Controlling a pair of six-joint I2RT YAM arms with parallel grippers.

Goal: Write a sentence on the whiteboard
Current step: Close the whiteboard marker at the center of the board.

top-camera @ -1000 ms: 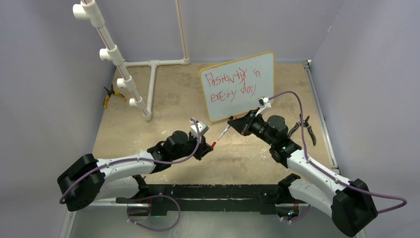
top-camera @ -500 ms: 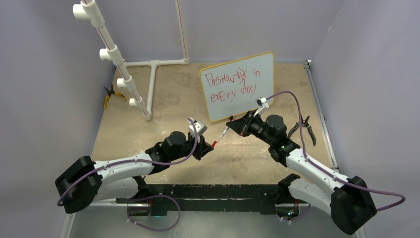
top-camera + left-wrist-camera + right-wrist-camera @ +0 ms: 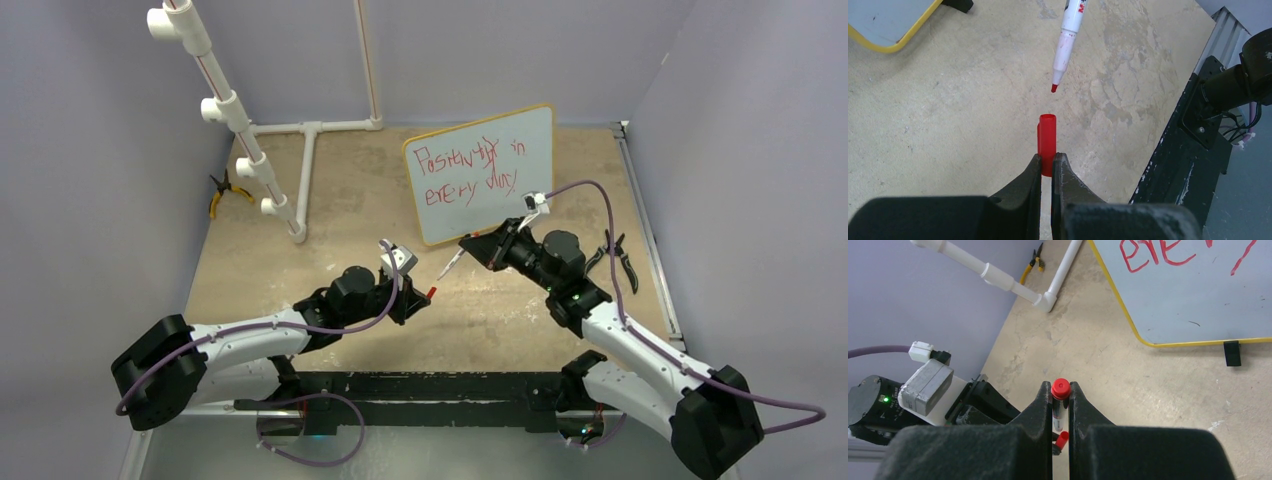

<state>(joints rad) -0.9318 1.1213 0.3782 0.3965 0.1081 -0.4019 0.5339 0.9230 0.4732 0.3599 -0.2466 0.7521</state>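
**Red words on the board, marker tip hanging over its cap**

The whiteboard (image 3: 470, 215) is standing propped and tilted at about one o'clock from the middle of the table (image 3: 330, 210), toward the back wall, with its yellow frame edging a pale face. The sentence (image 3: 470, 170) is showing across it in thin red scrawl – two lines, the top one roughly "Positivity in", the lower one roughly "every day", with some letters too tangled to make out.

At about six o'clock from the board's lower edge, the right gripper (image 3: 478, 250) is clamping its fingers around the marker (image 3: 450, 264), which is pointing down toward seven o'clock with its red tip bare. In the right wrist view the red butt end of the pen is peeking out between the two closed jaws.

Just past that tip, again at seven o'clock, the red cap (image 3: 430, 292) is waiting with its open mouth facing the nib – near it, not touching. The left gripper (image 3: 420, 297) is pinching the cap's closed end tightly.

Farther out, a white pipe frame (image 3: 250, 150) is rising at ten o'clock. Yellow-handled pliers (image 3: 222, 192) are lying beside it by the left wall, and black-handled pliers (image 3: 615, 262) are lying at four o'clock from the board, behind the right arm.
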